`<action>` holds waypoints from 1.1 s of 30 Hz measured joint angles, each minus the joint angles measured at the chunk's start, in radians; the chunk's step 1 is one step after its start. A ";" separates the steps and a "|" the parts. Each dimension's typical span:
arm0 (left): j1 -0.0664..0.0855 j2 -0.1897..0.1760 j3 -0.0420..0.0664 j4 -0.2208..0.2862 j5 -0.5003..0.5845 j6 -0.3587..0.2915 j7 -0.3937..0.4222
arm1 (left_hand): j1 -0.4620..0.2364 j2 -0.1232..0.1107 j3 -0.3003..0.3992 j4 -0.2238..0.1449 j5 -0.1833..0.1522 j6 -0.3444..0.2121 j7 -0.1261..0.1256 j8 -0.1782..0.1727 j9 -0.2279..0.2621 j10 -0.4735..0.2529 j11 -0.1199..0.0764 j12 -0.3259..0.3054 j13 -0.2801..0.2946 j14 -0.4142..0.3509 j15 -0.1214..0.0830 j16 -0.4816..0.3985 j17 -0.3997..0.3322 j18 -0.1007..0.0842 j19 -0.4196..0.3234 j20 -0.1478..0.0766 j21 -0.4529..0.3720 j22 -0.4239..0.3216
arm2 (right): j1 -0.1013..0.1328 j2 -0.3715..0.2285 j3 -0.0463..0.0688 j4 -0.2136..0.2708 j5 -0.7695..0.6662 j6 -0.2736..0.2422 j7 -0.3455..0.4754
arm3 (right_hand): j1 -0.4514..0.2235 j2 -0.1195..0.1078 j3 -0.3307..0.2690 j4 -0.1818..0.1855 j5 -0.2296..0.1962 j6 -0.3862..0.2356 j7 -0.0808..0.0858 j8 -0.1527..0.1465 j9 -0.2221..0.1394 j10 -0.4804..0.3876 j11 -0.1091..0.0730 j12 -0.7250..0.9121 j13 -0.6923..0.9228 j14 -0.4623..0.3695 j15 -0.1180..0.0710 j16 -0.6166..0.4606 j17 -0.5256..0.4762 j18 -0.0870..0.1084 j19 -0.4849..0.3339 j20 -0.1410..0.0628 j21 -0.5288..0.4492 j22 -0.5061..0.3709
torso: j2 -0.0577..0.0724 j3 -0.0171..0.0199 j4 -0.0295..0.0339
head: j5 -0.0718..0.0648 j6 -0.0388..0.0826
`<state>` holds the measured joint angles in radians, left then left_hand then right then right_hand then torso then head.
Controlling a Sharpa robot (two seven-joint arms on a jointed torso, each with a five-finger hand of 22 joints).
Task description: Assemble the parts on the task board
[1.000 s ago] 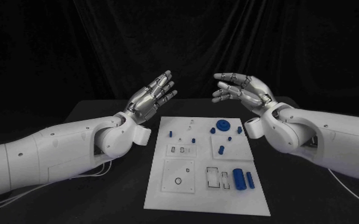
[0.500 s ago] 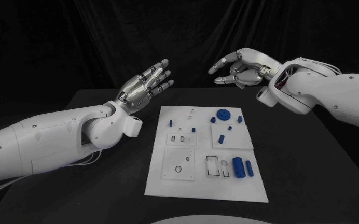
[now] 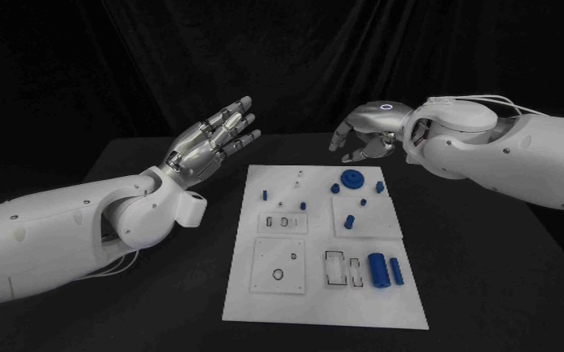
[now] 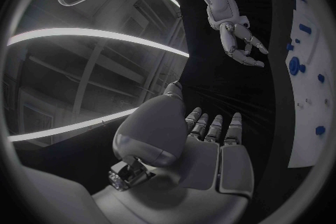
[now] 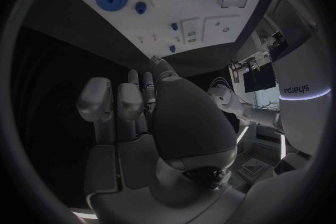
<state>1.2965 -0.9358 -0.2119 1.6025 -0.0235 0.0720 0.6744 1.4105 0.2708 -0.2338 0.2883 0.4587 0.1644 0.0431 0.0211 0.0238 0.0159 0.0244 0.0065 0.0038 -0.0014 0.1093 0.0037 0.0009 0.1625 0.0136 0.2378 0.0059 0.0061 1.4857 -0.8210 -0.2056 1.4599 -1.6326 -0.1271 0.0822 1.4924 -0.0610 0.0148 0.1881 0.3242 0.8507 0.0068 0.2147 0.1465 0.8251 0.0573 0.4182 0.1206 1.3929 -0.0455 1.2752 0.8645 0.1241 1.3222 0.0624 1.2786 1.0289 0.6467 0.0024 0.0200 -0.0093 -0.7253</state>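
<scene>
Here, left robot hand point(image 3: 214, 142) spread empty, right robot hand point(image 3: 367, 133) curled, its grasp unclear, small parts point(image 3: 385, 270) indistinct.

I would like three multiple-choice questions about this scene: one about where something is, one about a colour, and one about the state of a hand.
1. Where does the blue gear lie on the task board?
A. near the far edge
B. near the front edge
C. on the black table beside it

2. What colour is the big cylinder near the board's front right?
A. red
B. blue
C. yellow

3. How is the left hand?
A. it grips a blue part
B. it presses on the board
C. raised, fingers apart, holding nothing

Answers:
1. A: the head view shows the gear in the far part of the board, below the right hand.
2. B: it is blue against the white plate.
3. C: the hand is up over the table beside the board, with spread fingers and nothing in them.
</scene>
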 measured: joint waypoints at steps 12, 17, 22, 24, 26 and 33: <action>0.005 -0.007 0.000 0.002 -0.004 0.002 0.000 | 0.008 0.001 0.003 -0.003 0.020 0.007 0.007 0.000 0.000 0.000 0.007 0.000 0.001 0.000 0.000 0.000 0.000 0.000 -0.004 0.003 0.000 0.000 | -0.060 0.031 -0.001 -0.059 -0.078 0.032 -0.030 | -0.013 -0.022 0.042 0.009 0.015 -0.011 0.011 -0.017 0.010 -0.027 0.002 0.004 0.023 0.003 0.003 0.019 0.035 0.000 0.004 0.004 0.015 0.031 | 0.076 0.0017 0.0308 | -0.033 0.058; 0.005 -0.010 -0.001 0.002 -0.005 0.004 0.001 | 0.017 -0.001 0.003 -0.003 0.025 0.013 0.013 0.004 0.001 0.000 0.007 0.000 0.001 0.000 0.000 0.000 0.000 0.000 -0.004 0.003 0.000 0.000 | -0.084 0.050 -0.001 -0.082 -0.089 0.031 -0.028 | -0.013 -0.023 0.051 0.011 0.015 -0.014 0.015 -0.022 0.012 -0.027 0.002 0.013 0.031 0.006 0.006 0.027 0.045 0.000 0.003 0.004 0.022 0.040 | 0.093 -0.0010 0.0369 | -0.036 0.077; 0.005 -0.011 -0.001 0.002 -0.005 0.008 0.001 | 0.017 -0.001 0.006 -0.006 0.028 0.014 0.014 0.004 0.001 0.001 0.014 0.000 0.001 0.000 0.000 0.000 0.000 0.000 -0.004 0.003 0.000 0.001 | -0.101 0.062 -0.001 -0.095 -0.095 0.030 -0.025 | -0.008 -0.028 0.063 0.010 0.015 -0.007 0.022 -0.022 0.016 -0.027 0.002 0.020 0.037 0.006 0.006 0.027 0.047 0.000 0.003 0.004 0.022 0.044 | 0.102 -0.0032 0.0408 | -0.036 0.083; 0.005 -0.012 -0.001 0.002 -0.005 0.009 0.001 | 0.023 -0.003 0.007 -0.005 0.028 0.018 0.018 0.004 0.001 0.001 0.014 0.000 0.001 0.000 0.000 0.000 0.000 0.000 -0.004 0.003 0.000 0.001 | -0.105 0.063 -0.001 -0.098 -0.096 0.030 -0.024 | -0.012 -0.032 0.063 0.010 0.015 -0.007 0.022 -0.022 0.016 -0.027 0.002 0.020 0.037 0.006 0.006 0.027 0.047 0.000 0.003 0.004 0.022 0.044 | 0.104 -0.0034 0.0413 | -0.034 0.084; 0.005 -0.012 -0.001 0.002 -0.005 0.010 0.001 | 0.026 0.000 0.008 -0.003 0.033 0.018 0.018 0.004 0.002 0.001 0.014 0.000 0.001 0.000 0.000 0.000 0.000 0.000 0.000 0.007 0.000 0.001 | -0.107 0.063 0.000 -0.100 -0.097 0.030 -0.023 | -0.016 -0.037 0.063 0.010 0.017 -0.007 0.022 -0.022 0.016 -0.027 0.002 0.021 0.040 0.006 0.006 0.027 0.047 0.000 0.003 0.004 0.022 0.044 | 0.105 -0.0037 0.0418 | -0.034 0.084; 0.005 -0.013 -0.001 0.001 -0.006 0.016 0.001 | 0.030 -0.004 0.008 -0.003 0.038 0.018 0.018 0.004 0.002 0.004 0.017 0.000 0.001 0.004 0.003 0.000 0.001 0.000 0.000 0.007 0.004 0.002 | -0.111 0.055 0.001 -0.099 -0.099 0.027 -0.021 | -0.037 -0.057 0.072 0.019 0.020 -0.004 0.025 -0.027 0.022 -0.030 0.005 0.020 0.047 0.006 0.006 0.027 0.046 0.000 0.003 0.004 0.022 0.046 | 0.101 -0.0055 0.0424 | -0.035 0.070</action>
<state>1.3017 -0.9492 -0.2125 1.6031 -0.0294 0.0875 0.6752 1.4401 0.2668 -0.2255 0.2854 0.4970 0.1822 0.0610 0.0250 0.0259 0.0196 0.0414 0.0065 0.0053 0.0022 0.1127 0.0037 0.0015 0.1623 0.0136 0.2448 0.0096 0.0078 1.3744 -0.7658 -0.2049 1.3605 -1.7321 -0.1001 0.0608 1.4557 -0.1178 0.0865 0.2075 0.3440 0.8470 0.0321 0.1881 0.1686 0.7949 0.0628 0.4386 0.1677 1.3991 -0.0393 1.3017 0.9100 0.1244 1.3256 0.0660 1.3010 1.0753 0.7475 -0.0031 0.0624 -0.0439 -0.6551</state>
